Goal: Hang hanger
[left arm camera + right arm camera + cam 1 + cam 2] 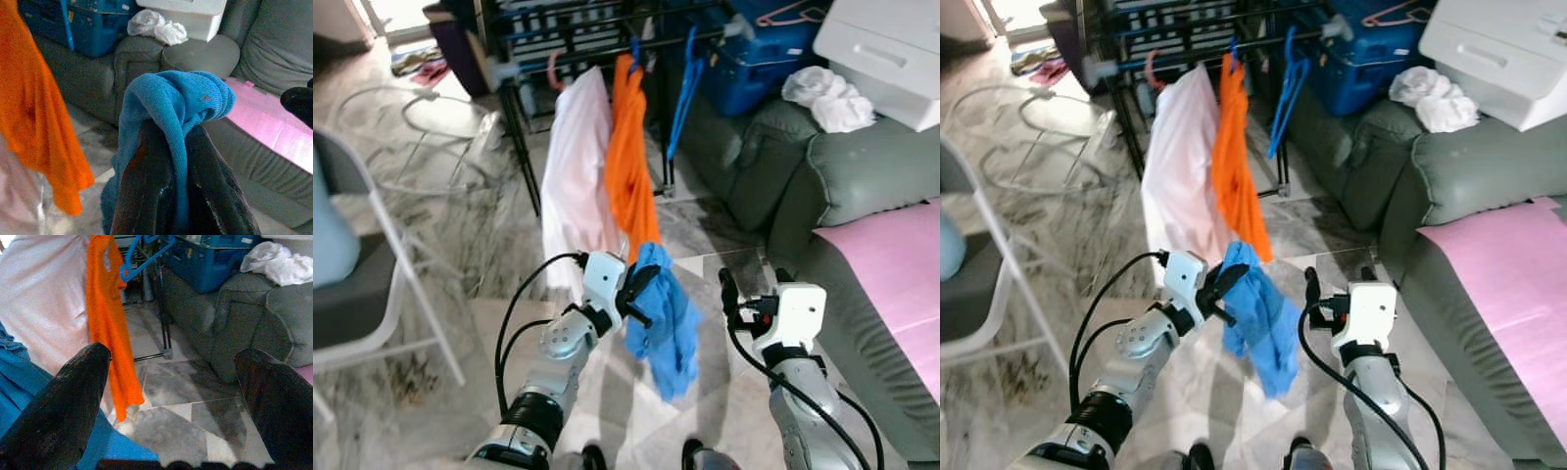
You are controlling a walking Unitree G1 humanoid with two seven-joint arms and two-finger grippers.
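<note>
My left gripper (641, 284) is shut on a bunched blue garment (668, 328), which hangs from its fingers (146, 181) above the floor. My right gripper (754, 286) is open just right of the garment, its fingers (63, 396) wide apart with nothing between them. Ahead stands a black drying rack (607, 51). On its rail hang a white garment (576, 166), an orange shirt (628, 157) and an empty blue hanger (683, 88). The orange shirt's hem reaches down to the top of the blue garment.
A grey sofa (862, 166) runs along the right with a pink sheet (901, 264), a white box (891, 39), crumpled white cloth (827, 98) and a blue crate (754, 59). A folding chair (362, 294) stands left. Marble floor (470, 225) lies between.
</note>
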